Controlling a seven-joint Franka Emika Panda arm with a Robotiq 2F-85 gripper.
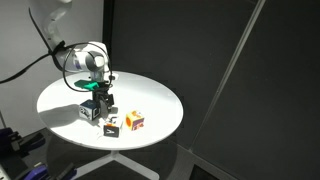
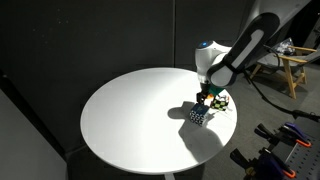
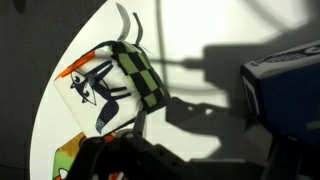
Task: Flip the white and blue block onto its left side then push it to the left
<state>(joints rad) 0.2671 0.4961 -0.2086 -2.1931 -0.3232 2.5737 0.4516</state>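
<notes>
Hovering gripper (image 1: 97,97): just above the white and blue block (image 1: 90,112); its fingers are apart.
Black cube (image 1: 112,126): near that block.

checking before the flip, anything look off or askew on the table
The white and blue block, just below the claw, seems flat rather than tipped on an edge, though it's too small to be sure. Nothing looks spilled or damaged.
</notes>
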